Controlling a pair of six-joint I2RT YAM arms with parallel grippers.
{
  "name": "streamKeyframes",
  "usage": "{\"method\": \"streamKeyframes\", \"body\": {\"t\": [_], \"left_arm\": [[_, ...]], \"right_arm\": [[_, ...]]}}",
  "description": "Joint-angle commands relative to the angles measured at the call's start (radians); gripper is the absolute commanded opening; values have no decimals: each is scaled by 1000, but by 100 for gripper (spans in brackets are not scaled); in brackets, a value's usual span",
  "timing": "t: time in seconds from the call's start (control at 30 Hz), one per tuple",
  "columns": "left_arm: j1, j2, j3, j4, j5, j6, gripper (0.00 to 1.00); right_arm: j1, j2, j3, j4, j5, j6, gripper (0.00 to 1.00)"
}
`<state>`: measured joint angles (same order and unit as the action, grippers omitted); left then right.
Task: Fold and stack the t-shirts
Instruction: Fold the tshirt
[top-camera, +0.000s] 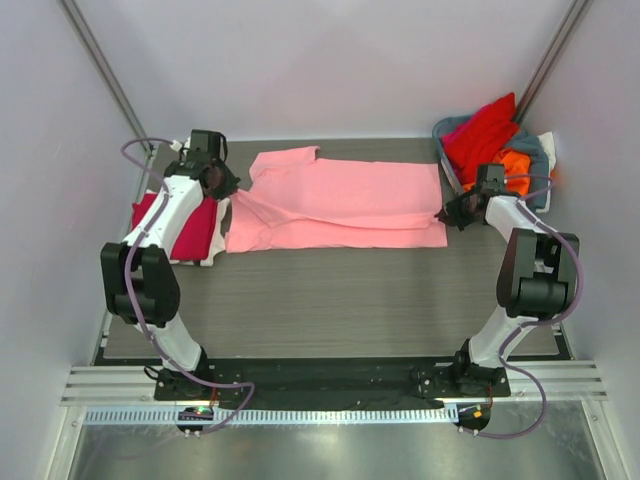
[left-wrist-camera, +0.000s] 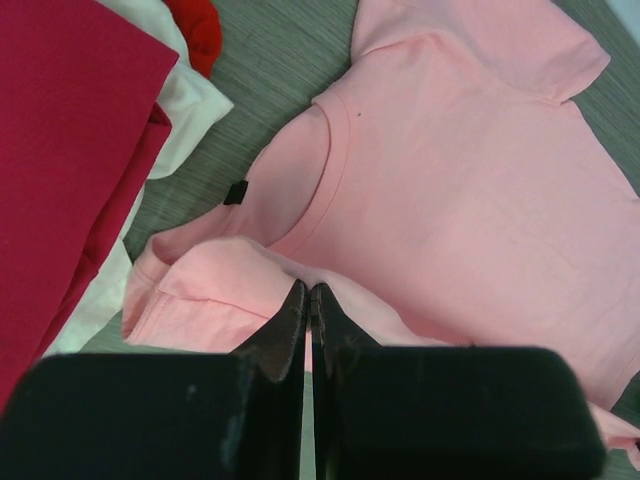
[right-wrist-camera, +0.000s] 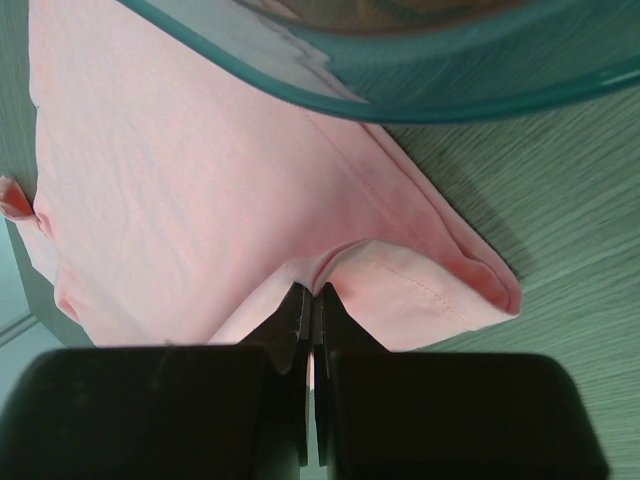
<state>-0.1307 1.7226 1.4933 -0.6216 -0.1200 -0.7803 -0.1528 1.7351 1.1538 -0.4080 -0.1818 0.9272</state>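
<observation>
Soft matte-knit light pink t-shirt (top-camera: 340, 200), ribbed collar, lies flat on grey wood-grain surface (top-camera: 330, 300); near long edge doubled over. Left tool (left-wrist-camera: 307, 290) clamped on shoulder fold beside collar. Right tool (right-wrist-camera: 311, 292) clamped on puckered hem corner beside basket (right-wrist-camera: 400, 95) rim. Both arms elbows raised, wrists dipped at opposite shirt ends. Crimson t-shirt (top-camera: 190, 225) folded rectangular at left.

The middle t-shirt (top-camera: 340, 200) lies flat across the back part of the desk (top-camera: 340, 300), with its neck end to the left. Right beside that end sits a pile of folded t-shirts (top-camera: 185, 228), one on top of another. The basket (top-camera: 447, 165) stands in the back right corner, just behind the middle t-shirt's right end. More t-shirts (top-camera: 485, 135) are heaped in it. The left jaws pinch the middle t-shirt by its neck. The right jaws pinch its right end, in front of the basket.
</observation>
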Motion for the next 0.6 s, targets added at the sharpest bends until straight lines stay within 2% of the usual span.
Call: {"method": "streamKeyframes", "body": {"t": [0.0, 0.57], "left_arm": [[0, 23, 68, 2, -13, 7, 0], [-1, 164, 182, 3, -7, -19, 0]], "right_arm": [[-4, 14, 40, 31, -12, 15, 1], [-5, 49, 46, 84, -39, 35, 2]]}}
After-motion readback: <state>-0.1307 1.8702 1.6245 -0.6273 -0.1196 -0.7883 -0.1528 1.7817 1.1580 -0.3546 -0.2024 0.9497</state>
